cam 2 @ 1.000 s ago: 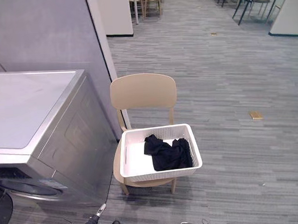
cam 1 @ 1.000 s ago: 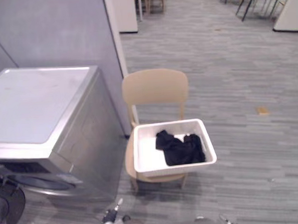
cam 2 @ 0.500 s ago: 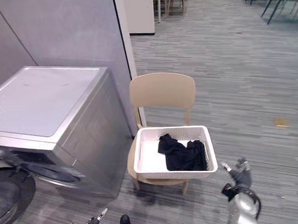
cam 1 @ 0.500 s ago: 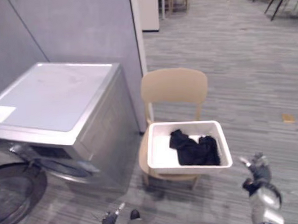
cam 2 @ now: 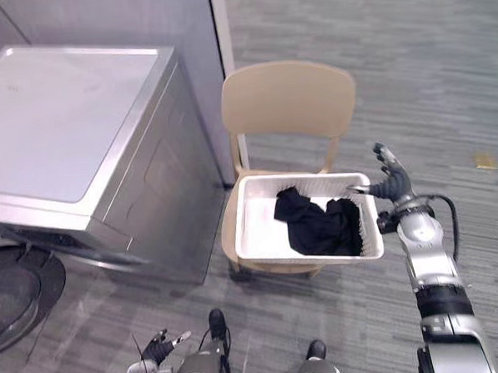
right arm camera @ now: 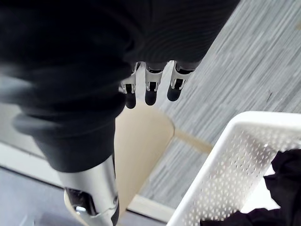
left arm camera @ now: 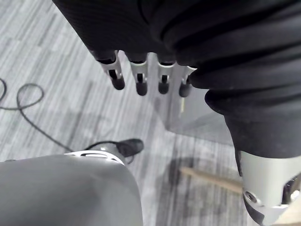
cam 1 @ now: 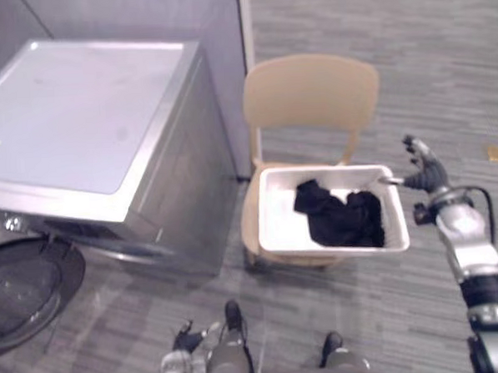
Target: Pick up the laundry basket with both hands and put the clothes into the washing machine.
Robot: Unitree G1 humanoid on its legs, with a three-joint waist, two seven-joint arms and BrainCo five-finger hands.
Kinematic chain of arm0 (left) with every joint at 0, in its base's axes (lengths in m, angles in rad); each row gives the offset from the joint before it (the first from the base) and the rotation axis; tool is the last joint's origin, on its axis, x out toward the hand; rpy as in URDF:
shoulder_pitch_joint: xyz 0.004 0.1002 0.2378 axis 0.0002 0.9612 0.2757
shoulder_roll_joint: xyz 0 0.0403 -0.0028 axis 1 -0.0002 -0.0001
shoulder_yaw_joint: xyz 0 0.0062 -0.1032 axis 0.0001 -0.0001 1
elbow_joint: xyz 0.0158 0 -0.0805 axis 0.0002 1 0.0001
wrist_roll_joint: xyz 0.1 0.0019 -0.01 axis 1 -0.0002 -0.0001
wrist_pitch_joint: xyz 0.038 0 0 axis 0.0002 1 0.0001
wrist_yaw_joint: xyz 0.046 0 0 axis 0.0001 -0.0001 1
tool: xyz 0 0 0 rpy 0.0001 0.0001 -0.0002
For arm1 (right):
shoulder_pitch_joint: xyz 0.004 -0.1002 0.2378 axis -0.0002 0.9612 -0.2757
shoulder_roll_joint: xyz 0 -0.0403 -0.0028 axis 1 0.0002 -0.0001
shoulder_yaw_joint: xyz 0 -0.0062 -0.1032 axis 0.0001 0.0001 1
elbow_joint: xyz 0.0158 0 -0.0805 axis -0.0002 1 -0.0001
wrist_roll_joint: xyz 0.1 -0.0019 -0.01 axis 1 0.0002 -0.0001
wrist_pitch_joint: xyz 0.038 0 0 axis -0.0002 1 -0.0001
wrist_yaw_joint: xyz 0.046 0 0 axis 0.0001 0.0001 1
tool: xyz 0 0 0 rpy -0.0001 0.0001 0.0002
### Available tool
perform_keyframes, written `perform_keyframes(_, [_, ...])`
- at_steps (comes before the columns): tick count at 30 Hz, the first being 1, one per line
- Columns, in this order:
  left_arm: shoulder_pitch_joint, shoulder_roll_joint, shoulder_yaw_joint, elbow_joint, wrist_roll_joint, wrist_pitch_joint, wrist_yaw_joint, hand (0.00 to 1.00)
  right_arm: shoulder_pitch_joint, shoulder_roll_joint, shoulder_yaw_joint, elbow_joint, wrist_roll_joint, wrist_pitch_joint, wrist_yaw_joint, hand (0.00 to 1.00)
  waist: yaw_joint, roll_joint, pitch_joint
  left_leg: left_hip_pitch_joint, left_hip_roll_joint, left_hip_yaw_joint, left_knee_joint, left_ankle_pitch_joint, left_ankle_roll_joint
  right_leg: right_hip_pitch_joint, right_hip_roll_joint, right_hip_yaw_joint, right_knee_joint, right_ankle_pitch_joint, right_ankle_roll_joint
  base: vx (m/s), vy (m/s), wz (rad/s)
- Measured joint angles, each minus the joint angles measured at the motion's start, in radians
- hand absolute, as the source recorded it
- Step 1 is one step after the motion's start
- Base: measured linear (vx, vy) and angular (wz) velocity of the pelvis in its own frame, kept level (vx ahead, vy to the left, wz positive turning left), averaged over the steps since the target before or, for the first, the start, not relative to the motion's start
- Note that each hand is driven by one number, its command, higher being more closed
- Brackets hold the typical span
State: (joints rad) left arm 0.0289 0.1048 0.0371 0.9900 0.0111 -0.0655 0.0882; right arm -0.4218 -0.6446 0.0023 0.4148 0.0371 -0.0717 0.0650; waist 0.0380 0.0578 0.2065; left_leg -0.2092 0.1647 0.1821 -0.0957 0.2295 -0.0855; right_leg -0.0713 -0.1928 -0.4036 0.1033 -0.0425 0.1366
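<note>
Two hands are needed for this lift and neither has hold yet. My right hand (cam 2: 391, 179) is up just beside the far right corner of the laundry basket (cam 2: 259, 226), fingers straight and spread, gripping nothing; I can't tell whether the thumb touches the rim. My left hand (left arm camera: 139, 80) hangs low and near me, well apart from the basket, fingers straight and relaxed, also empty.

The basket sits on the seat of a tan chair (cam 2: 288, 101), immediately right of the washing machine (cam 2: 62, 121), whose round door (cam 2: 12, 291) looks swung open at the near left.

I judge the basket to be light: thin white plastic, rectangular, with walls pierced by small holes and a thicker rim all round. It should be stiff enough to carry but may twist if taken on one side alone, so I would take it by the left and right end walls, fingers curled under the rim, both sides at the same height. The plastic looks smooth, so a loose hold could slip.

The clothes (cam 2: 318, 225) are a small crumpled heap of black fabric, soft and limp, lying across the middle and right of the basket with the left end bare. That puts slightly more weight on my right side, and the heap may slide if I tilt.
</note>
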Motion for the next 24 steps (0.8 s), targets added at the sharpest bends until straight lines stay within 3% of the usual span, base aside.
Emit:
perform_keyframes(10, [-0.092, 0.017, -0.047, -0.038, -0.005, -0.011, 0.007, 0.00, -0.216, -0.083, 0.223, 0.079, 0.001, 0.001, 0.049, 0.00, 0.009, -0.007, 0.142, -0.074, -0.013, -0.037, 0.001, 0.020, 0.013, -0.076, -0.015, -0.010, 0.041, 0.003, -0.002, -0.02, 0.009, 0.05])
perform_keyframes(17, [-0.130, 0.017, -0.056, -0.055, -0.098, -0.020, 0.029, 0.00, -0.284, -0.094, 0.245, 0.192, 0.000, 0.007, 0.038, 0.00, 0.016, 0.006, 0.188, -0.113, -0.018, -0.068, 0.001, 0.032, 0.019, -0.108, -0.021, -0.032, 0.070, 0.002, -0.003, -0.02, 0.009, 0.10])
perform_keyframes(18, [-0.148, 0.017, -0.057, -0.058, -0.123, -0.021, 0.032, 0.00, -0.293, -0.100, 0.245, 0.225, 0.000, 0.013, 0.024, 0.00, 0.032, 0.006, 0.203, -0.115, -0.022, -0.071, 0.001, 0.034, 0.021, -0.114, -0.027, -0.032, 0.085, -0.008, -0.002, -0.04, 0.014, 0.11])
perform_keyframes(24, [-0.167, 0.017, -0.066, -0.091, -0.140, -0.031, 0.071, 0.00, -0.346, -0.100, 0.242, 0.322, -0.013, 0.027, -0.008, 0.00, 0.039, 0.008, 0.231, -0.172, -0.027, -0.092, 0.032, 0.038, 0.027, -0.161, -0.044, -0.038, 0.125, -0.017, -0.003, -0.04, 0.004, 0.09])
